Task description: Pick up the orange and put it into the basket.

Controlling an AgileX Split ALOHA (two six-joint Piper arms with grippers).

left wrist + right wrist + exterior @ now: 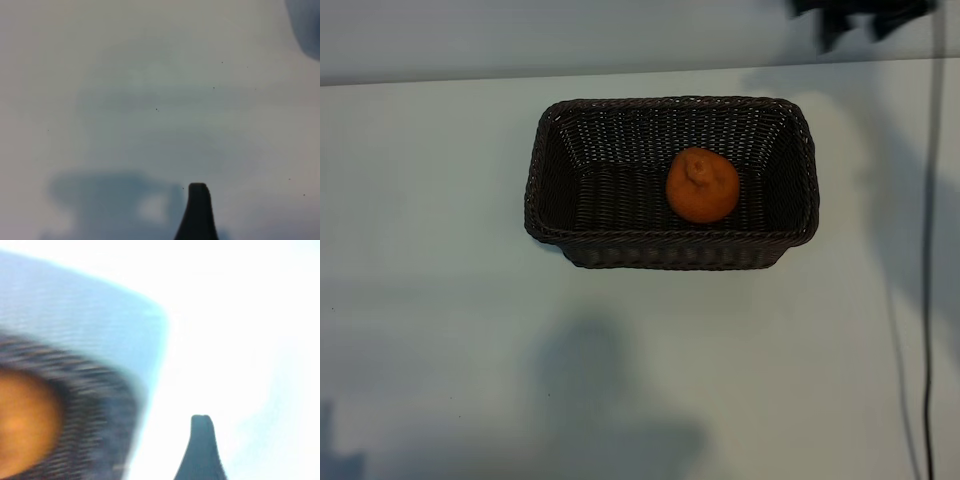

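The orange (702,185) lies inside the dark brown wicker basket (545,190), right of the basket's middle, stem end up, with nothing touching it. My right gripper (860,18) hangs close beside the basket, open and empty. In the right wrist view, one dark finger (201,450) shows over the bright table, with the orange (22,422) and the basket wall (87,410) off to one side. Only one finger (198,212) of my left gripper shows in the left wrist view, over bare table with nothing in it.
The basket stands on a pale table (440,330). A dark cable (926,300) runs down the right side of the table. Arm shadows fall on the near part of the table.
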